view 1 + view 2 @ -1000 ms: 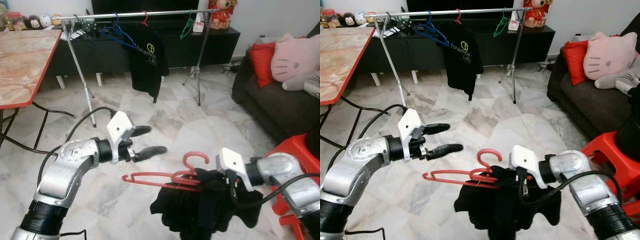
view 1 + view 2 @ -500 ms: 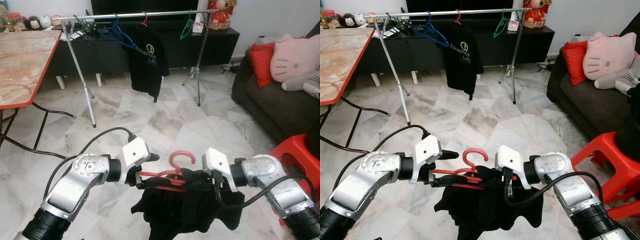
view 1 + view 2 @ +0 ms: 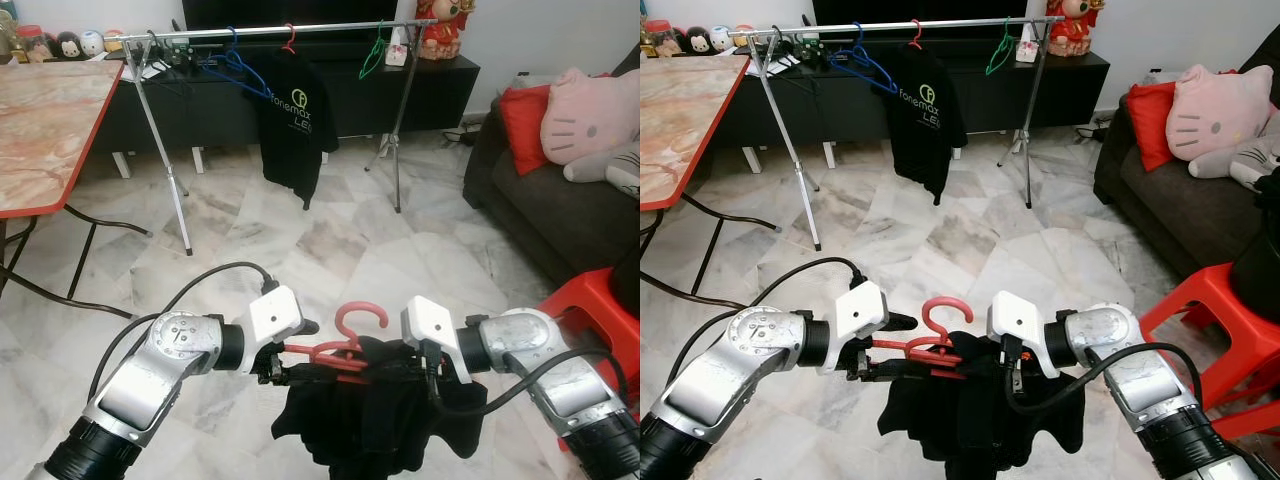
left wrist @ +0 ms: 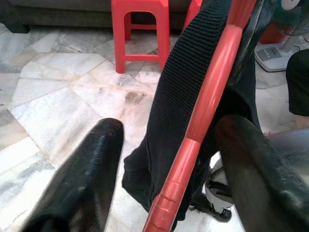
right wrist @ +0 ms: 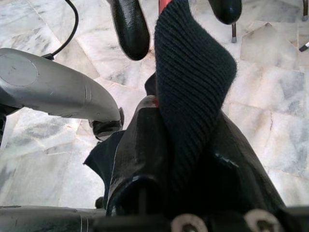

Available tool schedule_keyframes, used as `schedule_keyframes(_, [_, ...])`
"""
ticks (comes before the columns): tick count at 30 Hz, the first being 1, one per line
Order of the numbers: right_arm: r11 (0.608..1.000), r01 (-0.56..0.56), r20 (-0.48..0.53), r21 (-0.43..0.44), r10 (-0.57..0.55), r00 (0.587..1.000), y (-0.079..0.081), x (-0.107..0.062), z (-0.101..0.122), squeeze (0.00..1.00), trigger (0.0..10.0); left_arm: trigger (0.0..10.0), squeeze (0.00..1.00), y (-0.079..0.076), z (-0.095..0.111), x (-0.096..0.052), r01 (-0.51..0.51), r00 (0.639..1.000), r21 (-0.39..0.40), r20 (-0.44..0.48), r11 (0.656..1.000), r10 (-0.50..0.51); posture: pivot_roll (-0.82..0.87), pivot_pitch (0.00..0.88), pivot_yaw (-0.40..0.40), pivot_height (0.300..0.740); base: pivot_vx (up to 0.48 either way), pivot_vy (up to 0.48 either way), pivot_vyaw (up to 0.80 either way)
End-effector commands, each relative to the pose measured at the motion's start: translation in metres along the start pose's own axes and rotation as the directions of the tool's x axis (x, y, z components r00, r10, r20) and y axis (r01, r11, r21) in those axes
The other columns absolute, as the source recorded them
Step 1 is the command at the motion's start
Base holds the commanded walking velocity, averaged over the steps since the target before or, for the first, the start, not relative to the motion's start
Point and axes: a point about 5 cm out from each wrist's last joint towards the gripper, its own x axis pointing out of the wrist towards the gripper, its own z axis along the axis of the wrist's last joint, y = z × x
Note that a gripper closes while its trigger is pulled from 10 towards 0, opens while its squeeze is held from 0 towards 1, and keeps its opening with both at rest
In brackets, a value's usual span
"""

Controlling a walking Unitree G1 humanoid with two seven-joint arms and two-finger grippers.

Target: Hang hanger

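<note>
Yellow logo on hanging black T-shirt [image 3: 296, 120], lettering reads roughly 'fonemax LED'

A home living room: a pale marble-tiled floor [image 3: 330, 235], a dark grey sofa [image 3: 560, 215] with a pink cat-face plush cushion [image 3: 590, 112], a long black TV console [image 3: 330, 90], and a silver metal clothes rail [image 3: 270, 30] holding a black T-shirt [image 3: 295, 125].

Black garment [image 3: 375, 415] drapes over red hanger [image 3: 325, 352], hiding its right half and the right gripper [image 5: 181, 159] fingertips. Left gripper [image 4: 164, 164]: both fingers cut off by the wrist picture's lower edge. Garment's hem runs off the bottom edge.
</note>
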Motion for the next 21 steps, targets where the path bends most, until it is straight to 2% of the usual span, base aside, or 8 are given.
schedule_keyframes(1, [0.999,0.013,0.015,-0.048,-0.012,1.0,-0.0049,-0.002,0.0116,0.0,0.0,0.0,0.0,0.0017,0.0005,0.001,0.004,1.0,0.013,-0.02,1.0,-0.003,-0.05,0.0,-0.076,0.74,0.0,0.0,0.0])
schedule_keyframes(21, [0.998,0.043,-0.001,-0.047,-0.043,0.999,-0.008,-0.0043,0.0091,0.0,0.0,0.0,0.0,0.003,0.0007,0.0011,-0.001,1.0,0.01,-0.026,1.0,0.001,-0.05,0.0,-0.081,0.74,0.0,0.0,0.0])
